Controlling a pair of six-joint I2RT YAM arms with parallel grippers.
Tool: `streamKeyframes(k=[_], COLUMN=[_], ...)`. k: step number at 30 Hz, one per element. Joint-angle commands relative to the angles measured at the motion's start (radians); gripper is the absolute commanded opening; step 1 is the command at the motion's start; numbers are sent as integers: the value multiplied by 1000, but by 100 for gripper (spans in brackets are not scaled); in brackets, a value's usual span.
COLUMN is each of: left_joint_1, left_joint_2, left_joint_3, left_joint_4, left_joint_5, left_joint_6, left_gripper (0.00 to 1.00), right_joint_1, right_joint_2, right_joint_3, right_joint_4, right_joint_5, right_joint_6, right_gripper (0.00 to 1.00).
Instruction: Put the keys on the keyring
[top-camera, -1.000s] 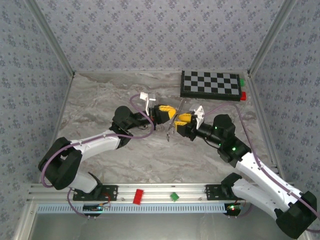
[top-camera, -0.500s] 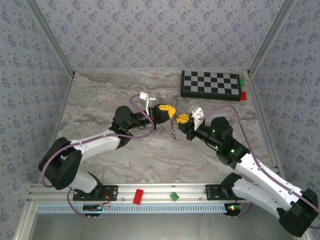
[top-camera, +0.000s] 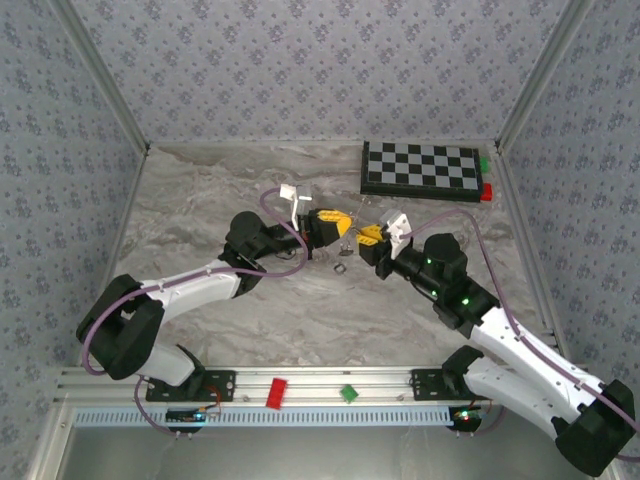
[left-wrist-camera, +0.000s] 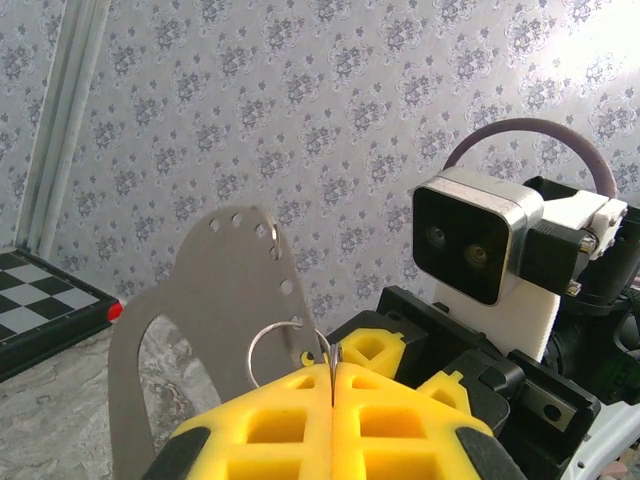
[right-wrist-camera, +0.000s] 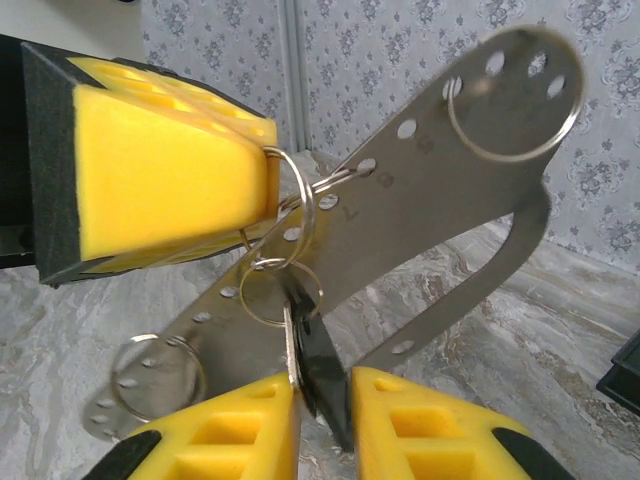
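The left fingers (left-wrist-camera: 335, 400) are shut on a thin wire split ring (left-wrist-camera: 283, 345) of the flat pale grey perforated metal keyring (left-wrist-camera: 215, 300), held above the mid grey marble desk (top-camera: 200, 200). A small key w/ black plastic head (right-wrist-camera: 318, 362) is between the closing right fingers (right-wrist-camera: 283, 400), right at that ring.

Risk: the key may be twisted loose & dropped if pushed against an unparted coil.

Key-to-ring contact is seen via R wrist cam; arm spacing is given by top cam.
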Motion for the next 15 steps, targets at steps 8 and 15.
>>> streamKeyframes(k=[8, 15], left_joint_1=[-2, -3], left_joint_2=[-19, -15], left_joint_3=[16, 19], left_joint_4=[52, 52], left_joint_5=[24, 28], left_joint_6=[-14, -15], left_gripper=[0, 0], right_joint_1=[-2, -2], right_joint_2=[17, 16], right_joint_3=[-26, -41], right_joint_4=[114, 141], right_joint_5=[-45, -51], right_joint_6=[-50, -59], right_gripper=[20, 5])
